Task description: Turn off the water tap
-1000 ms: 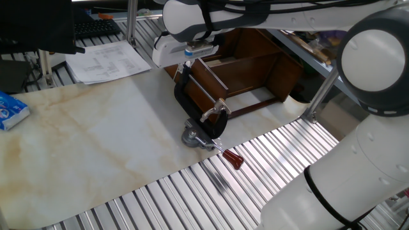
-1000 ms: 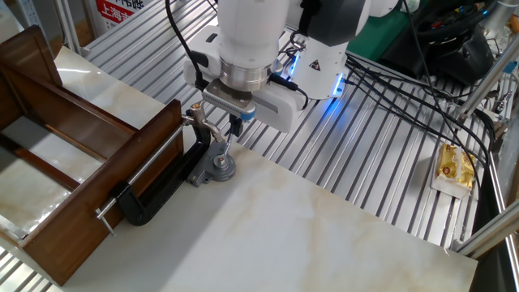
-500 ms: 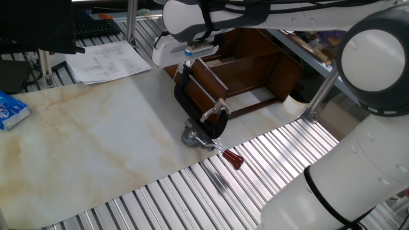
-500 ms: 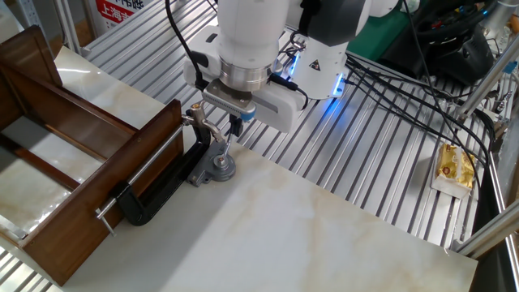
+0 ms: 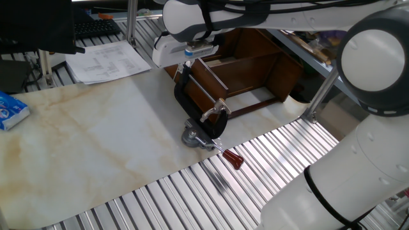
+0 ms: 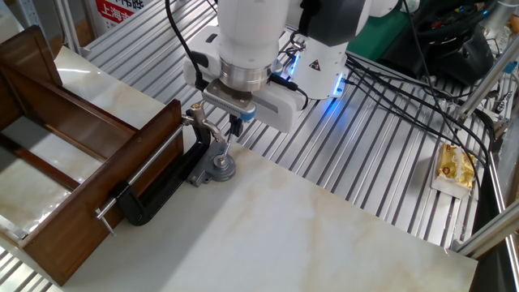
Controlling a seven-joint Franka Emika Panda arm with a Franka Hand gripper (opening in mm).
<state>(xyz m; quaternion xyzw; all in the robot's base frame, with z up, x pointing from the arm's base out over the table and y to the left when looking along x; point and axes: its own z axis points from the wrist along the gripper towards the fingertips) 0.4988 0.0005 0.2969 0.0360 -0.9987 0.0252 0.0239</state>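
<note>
The water tap (image 5: pixel 215 109) is a small silver fitting with a short lever, held in the jaw of a black C-clamp (image 5: pixel 186 96) that lies beside the brown wooden box (image 5: pixel 246 67). It also shows in the other fixed view (image 6: pixel 201 122), left of my fingers. My gripper (image 6: pixel 234 123) hangs above the clamp's screw end, just right of the tap and not touching it. Its fingers look pressed together with nothing between them. In the one fixed view the gripper (image 5: pixel 188 62) shows high over the clamp's far end.
The clamp's grey disc (image 5: pixel 190 136) lies on the marble board near its edge, and the red-handled rod (image 5: pixel 234 159) reaches out over the ribbed metal table. Papers (image 5: pixel 105 61) and a blue packet (image 5: pixel 11 110) lie at the far left. Cables (image 6: pixel 389 89) run behind the arm.
</note>
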